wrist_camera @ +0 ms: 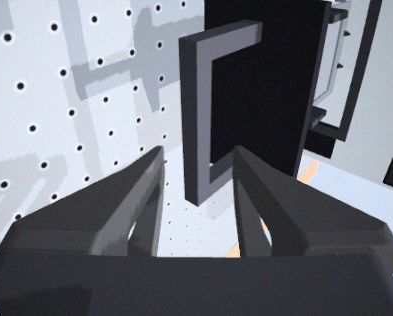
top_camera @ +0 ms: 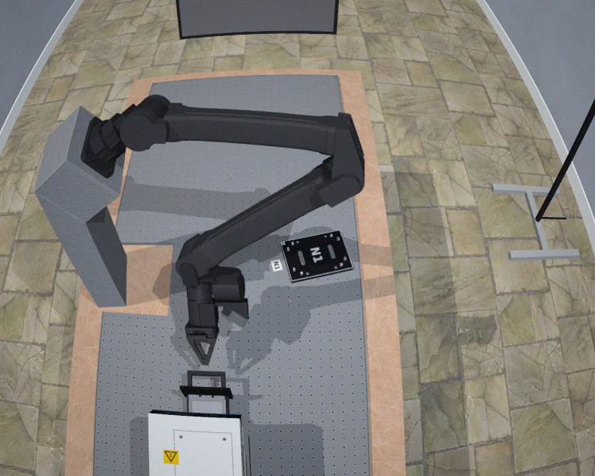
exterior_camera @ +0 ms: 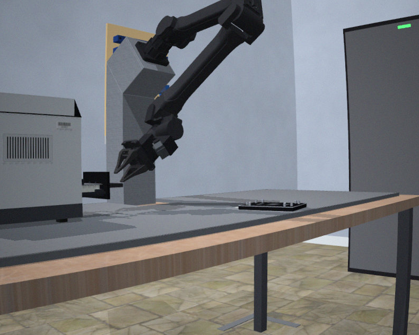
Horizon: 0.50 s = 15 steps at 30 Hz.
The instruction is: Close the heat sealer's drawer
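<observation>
The white sealer [top_camera: 200,450] [exterior_camera: 33,173] [wrist_camera: 381,90] stands upright with its drawer partly out. The black drawer front [top_camera: 205,392] [exterior_camera: 96,176] [wrist_camera: 266,90] carries a dark U-shaped handle [top_camera: 205,373] [exterior_camera: 116,184] [wrist_camera: 189,120]. Part of the pale loaded plate [top_camera: 207,407] [exterior_camera: 90,187] shows behind the front; sheet and sealing frame cannot be clearly told apart. My gripper [top_camera: 204,362] [exterior_camera: 118,177] [wrist_camera: 198,158] is partly open and empty, tilted down just short of the handle and slightly above it. In the wrist view the handle's bar appears between the fingertips. The sealer's light is not visible.
A black N1 fixture plate [top_camera: 308,268] [exterior_camera: 271,207] lies on the perforated mat [top_camera: 308,348], beside a small N1 label [top_camera: 276,265]. The arm's grey pedestal [top_camera: 96,256] [exterior_camera: 139,155] stands at the table's edge. A tall grey cabinet [exterior_camera: 390,144] with a green light stands behind.
</observation>
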Motion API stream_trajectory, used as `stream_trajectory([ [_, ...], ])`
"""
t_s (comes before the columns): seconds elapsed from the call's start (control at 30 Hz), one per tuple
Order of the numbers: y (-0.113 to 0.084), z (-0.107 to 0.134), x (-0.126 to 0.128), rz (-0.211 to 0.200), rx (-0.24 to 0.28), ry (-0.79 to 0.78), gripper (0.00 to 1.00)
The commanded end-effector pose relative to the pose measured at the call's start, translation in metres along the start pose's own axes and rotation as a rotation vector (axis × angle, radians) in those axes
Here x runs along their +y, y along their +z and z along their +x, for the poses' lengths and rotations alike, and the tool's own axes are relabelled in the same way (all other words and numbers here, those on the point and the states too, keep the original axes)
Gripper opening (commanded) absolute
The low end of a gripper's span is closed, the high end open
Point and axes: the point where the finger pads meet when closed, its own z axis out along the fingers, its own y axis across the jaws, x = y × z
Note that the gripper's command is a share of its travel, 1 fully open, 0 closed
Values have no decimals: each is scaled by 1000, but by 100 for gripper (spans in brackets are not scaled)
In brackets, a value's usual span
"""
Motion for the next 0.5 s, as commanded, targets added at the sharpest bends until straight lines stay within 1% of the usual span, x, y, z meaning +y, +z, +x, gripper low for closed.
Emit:
stream_trajectory([
  [0.0,7,12,-3,5,25,-25,30],
  [0.13,8,11,2,-3,21,-29,30],
  [0.33,12,12,-4,6,25,-24,30],
  [0.37,9,9,7,-11,15,-32,30],
  [0.4,10,10,7,-11,16,-33,30],
  [0.47,13,11,2,-3,22,-29,30],
])
